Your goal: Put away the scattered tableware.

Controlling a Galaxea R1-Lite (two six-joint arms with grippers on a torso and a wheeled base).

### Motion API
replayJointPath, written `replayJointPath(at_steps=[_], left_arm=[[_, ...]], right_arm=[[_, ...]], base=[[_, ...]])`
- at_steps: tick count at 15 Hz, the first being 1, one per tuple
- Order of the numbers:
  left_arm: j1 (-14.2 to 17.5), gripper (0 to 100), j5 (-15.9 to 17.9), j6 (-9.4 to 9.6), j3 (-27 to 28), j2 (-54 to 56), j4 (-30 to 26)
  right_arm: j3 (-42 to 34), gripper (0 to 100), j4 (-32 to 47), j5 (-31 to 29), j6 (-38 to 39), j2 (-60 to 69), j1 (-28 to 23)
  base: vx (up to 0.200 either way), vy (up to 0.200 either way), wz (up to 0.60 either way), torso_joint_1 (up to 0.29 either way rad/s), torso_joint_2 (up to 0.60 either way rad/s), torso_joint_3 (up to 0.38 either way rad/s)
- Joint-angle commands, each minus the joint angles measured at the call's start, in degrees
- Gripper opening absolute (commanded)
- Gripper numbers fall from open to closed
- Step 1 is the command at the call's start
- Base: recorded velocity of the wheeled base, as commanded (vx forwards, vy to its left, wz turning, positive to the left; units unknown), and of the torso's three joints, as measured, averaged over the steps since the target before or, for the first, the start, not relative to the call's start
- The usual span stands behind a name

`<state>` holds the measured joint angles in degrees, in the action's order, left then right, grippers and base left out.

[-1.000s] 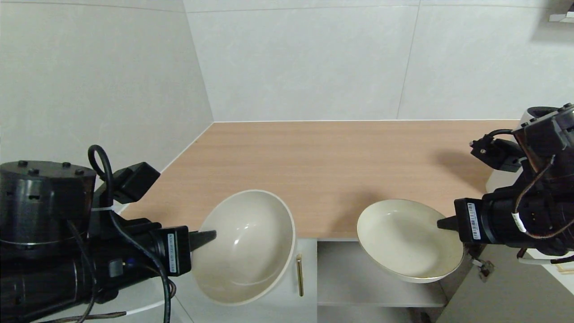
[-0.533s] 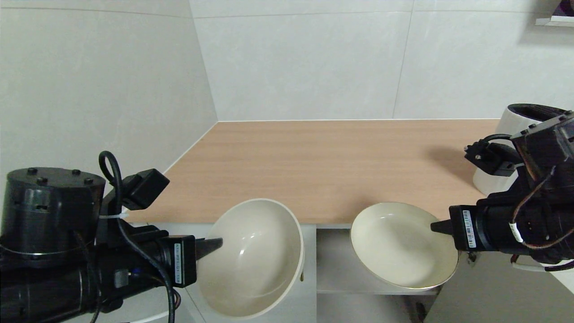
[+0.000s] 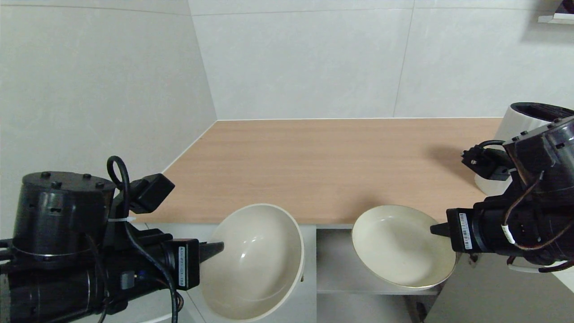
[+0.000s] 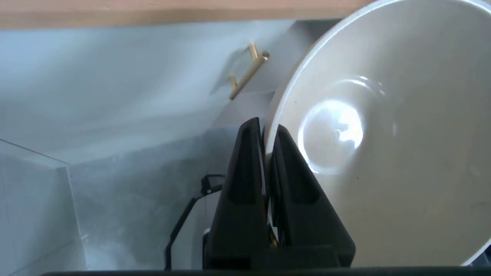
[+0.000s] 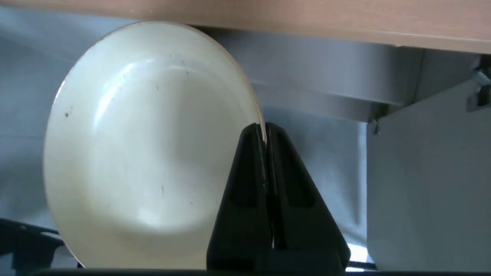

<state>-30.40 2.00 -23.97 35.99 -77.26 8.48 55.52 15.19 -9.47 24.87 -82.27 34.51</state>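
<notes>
Countertop: the wooden countertop (image 3: 323,166) runs back to the tiled wall, with its front edge crossing the head view just behind the two dishes. The whole head picture has shifted since a second ago, so the camera moved, not the counter.
Cabinet: the grey cabinet (image 3: 336,264) sits under the counter. Its compartment is open and a shelf shows inside, below the plate.
Bowl: the deep cream bowl (image 3: 255,264) is held in the air in front of the cabinet face, tilted so its hollow faces the camera. Its upper rim overlaps the counter edge. It now sits a little lower and further right in the picture than half a second ago.
Plate: the shallow cream plate (image 3: 399,246) is held in the air before the open compartment, also tilted. It is well apart from the bowl, and its place has barely changed over the last half second.
Container: a white container (image 3: 509,128) stands on the counter's right end, behind the right arm. More of it shows than a second ago.
Left gripper: the left gripper (image 3: 220,246) is clamped on the bowl's rim, one finger on each side of the wall, as the left wrist view shows.
Right gripper: the right gripper (image 3: 434,229) is pinched on the plate's rim at its right edge.
Handle: a slim gold handle (image 4: 248,70) on the cabinet front is near the bowl's rim.
</notes>
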Motion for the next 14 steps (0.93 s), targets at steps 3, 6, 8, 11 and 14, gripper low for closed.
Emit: replayJointPath(at_steps=[3, 6, 8, 11, 14], left_arm=[[0.0, 0, 0.0, -0.12, 0.0, -0.4, 0.0], [0.0, 0, 0.0, -0.03, 0.0, -0.4, 0.0], [0.0, 0, 0.0, -0.12, 0.0, -0.3, 0.0], [0.0, 0, 0.0, -0.03, 0.0, -0.3, 0.0], [0.0, 0, 0.0, -0.03, 0.0, -0.4, 0.0]], right_arm=[[-0.5, 0, -0.3, 0.0, -0.5, -0.4, 0.0], [-1.6, 0, -1.5, 0.1, -1.9, -0.4, 0.0], [-2.3, 0, -2.6, 0.1, -2.0, -0.4, 0.0], [-2.4, 0, -2.8, 0.1, -2.0, -0.4, 0.0], [-2.4, 0, -2.8, 0.1, -2.0, -0.4, 0.0]], base=[[0.0, 0.0, 0.0, 0.0, 0.0, 0.0], [0.0, 0.0, 0.0, -0.038, 0.08, 0.045], [0.0, 0.0, 0.0, -0.156, 0.39, 0.222], [0.0, 0.0, 0.0, -0.173, 0.44, 0.261], [0.0, 0.0, 0.0, -0.054, 0.14, 0.089]])
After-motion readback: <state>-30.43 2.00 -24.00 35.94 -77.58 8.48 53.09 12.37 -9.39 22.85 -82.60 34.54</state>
